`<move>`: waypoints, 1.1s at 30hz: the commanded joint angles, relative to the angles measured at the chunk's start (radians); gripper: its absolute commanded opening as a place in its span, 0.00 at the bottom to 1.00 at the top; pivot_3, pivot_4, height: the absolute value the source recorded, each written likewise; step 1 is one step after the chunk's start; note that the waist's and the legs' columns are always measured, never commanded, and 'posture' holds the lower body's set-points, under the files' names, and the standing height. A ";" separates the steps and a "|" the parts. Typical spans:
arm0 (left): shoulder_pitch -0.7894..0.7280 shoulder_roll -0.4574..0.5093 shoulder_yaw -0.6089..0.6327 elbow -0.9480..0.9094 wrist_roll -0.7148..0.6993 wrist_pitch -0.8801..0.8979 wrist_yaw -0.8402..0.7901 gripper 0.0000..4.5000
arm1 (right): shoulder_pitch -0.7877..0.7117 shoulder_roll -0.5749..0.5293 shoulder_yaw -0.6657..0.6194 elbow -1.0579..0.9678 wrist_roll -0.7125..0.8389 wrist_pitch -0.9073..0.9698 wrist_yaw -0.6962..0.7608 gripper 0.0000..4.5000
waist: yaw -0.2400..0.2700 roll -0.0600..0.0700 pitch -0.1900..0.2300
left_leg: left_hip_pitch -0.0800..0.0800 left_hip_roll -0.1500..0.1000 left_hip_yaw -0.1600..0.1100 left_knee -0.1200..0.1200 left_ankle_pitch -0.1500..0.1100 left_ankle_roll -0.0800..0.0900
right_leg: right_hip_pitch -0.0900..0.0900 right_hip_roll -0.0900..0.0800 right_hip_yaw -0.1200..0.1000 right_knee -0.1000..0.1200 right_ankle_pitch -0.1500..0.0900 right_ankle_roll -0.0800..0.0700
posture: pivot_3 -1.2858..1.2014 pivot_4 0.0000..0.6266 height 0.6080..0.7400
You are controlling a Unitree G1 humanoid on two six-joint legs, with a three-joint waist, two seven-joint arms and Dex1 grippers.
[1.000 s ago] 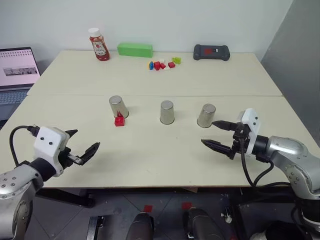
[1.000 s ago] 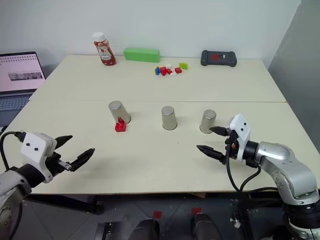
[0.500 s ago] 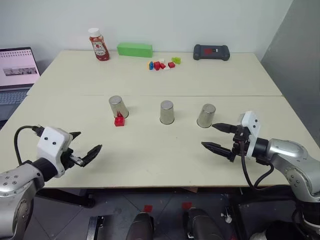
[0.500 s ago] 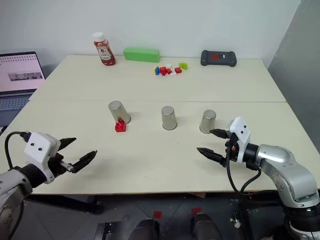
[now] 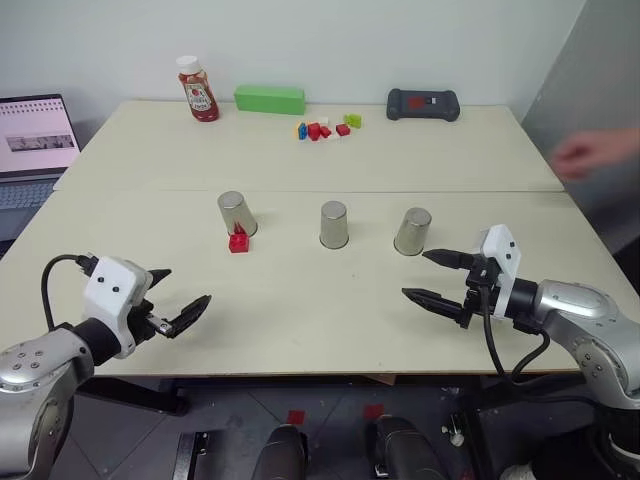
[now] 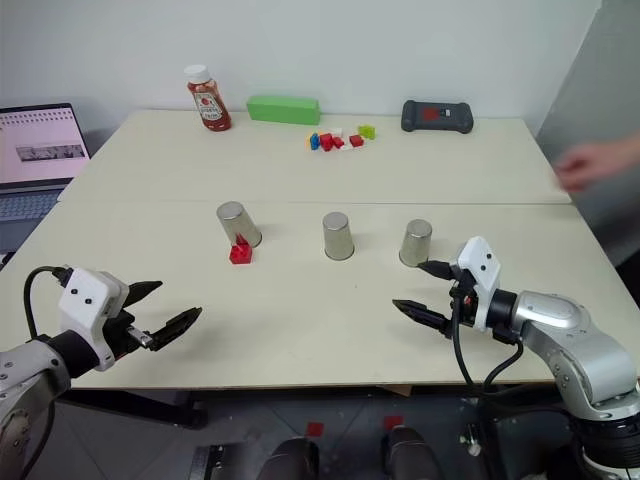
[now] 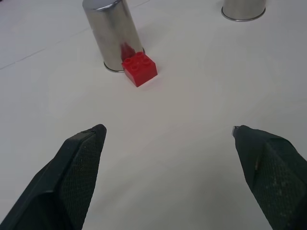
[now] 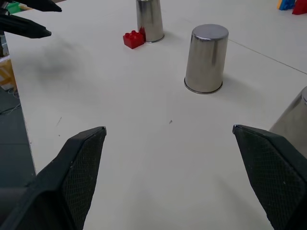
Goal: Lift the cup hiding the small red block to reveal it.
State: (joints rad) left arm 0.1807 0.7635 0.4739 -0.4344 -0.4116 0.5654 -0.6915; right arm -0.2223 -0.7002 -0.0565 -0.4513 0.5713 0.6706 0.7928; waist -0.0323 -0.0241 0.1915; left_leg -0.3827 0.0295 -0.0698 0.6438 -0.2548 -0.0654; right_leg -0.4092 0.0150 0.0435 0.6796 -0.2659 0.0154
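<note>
Though studded, red block (image 7: 139,69) touches smooth cup (image 7: 112,35).

Colours rn: 3 cups (image 5: 237,213) dull silver metal, plain, no markings. Tiny brick (image 5: 238,241) bright red w/ studs. Surface (image 5: 300,300) pale cream. At the back: sauce bottle (image 5: 199,90) red w/ white cap, long block (image 5: 270,99) bright green, small bricks (image 5: 325,127) blue/red/white/lime mix, a device (image 5: 423,104) dark grey. End effector fingers (image 7: 72,177) black, textured pads.
</note>
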 commanded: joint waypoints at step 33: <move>-0.051 0.032 -0.028 0.011 0.047 -0.027 -0.002 1.00 | -0.012 -0.002 -0.018 -0.015 0.004 -0.025 -0.006 1.00 | 0.000 0.000 0.000 | 0.000 0.000 0.000 0.000 0.000 0.000 | 0.000 0.000 0.000 0.000 0.000 0.000 | 0.52 0.24 1.00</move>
State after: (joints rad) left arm 0.1359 0.7821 0.4387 -0.4156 -0.3703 0.5591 -0.6901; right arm -0.2226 -0.6981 -0.0563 -0.4439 0.5705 0.6622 0.7843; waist -0.0323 -0.0241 0.1915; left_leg -0.3827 0.0294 -0.0698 0.6438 -0.2548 -0.0654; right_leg -0.4092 0.0150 0.0435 0.6796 -0.2659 0.0155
